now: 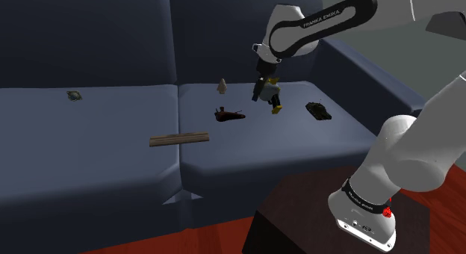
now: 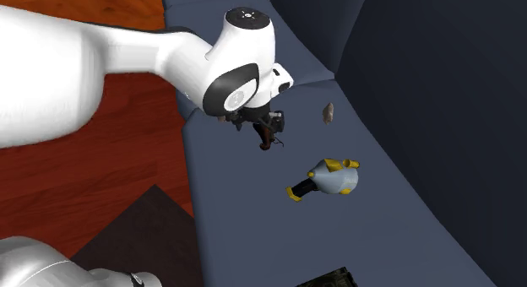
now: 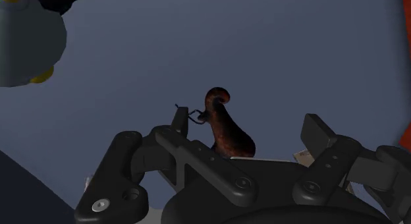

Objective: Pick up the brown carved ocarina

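Here the released claw [image 1: 260, 92] hangs over the sofa cushion [image 1: 261, 149], the brown ocarina [image 1: 228, 116] lying at its eight o'clock in the shoulder view.

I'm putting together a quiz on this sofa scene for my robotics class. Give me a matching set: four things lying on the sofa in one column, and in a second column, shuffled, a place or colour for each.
Things
1. ocarina
2. plank
3. toy
4. small green thing

Descriptions
A. grey with yellow ends
B. alone on the cushion at the shoulder view's left
C. reddish brown with a curled end
D. lying across the seam between the two seat cushions

Pairs: 1-C, 2-D, 3-A, 4-B
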Robot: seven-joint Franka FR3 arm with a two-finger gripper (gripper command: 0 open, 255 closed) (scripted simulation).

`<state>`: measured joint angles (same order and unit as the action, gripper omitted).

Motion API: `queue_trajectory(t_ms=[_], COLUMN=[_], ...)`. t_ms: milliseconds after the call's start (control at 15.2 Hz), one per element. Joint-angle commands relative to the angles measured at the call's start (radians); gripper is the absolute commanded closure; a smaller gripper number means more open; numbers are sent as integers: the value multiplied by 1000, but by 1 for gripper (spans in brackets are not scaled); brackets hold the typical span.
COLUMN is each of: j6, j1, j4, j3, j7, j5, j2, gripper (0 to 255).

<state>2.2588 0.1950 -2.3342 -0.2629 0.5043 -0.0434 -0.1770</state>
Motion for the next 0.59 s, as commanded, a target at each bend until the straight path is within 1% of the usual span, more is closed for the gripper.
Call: queue_trajectory(t_ms=[0,264,528], j6=[42,97,128], j1=[18,35,29], j4=[33,119,222], j3=[-10,-7,25], j7=[77,227,365], j5=[-47,-152,-248], j2=[79,237,390], gripper=[0,0,0])
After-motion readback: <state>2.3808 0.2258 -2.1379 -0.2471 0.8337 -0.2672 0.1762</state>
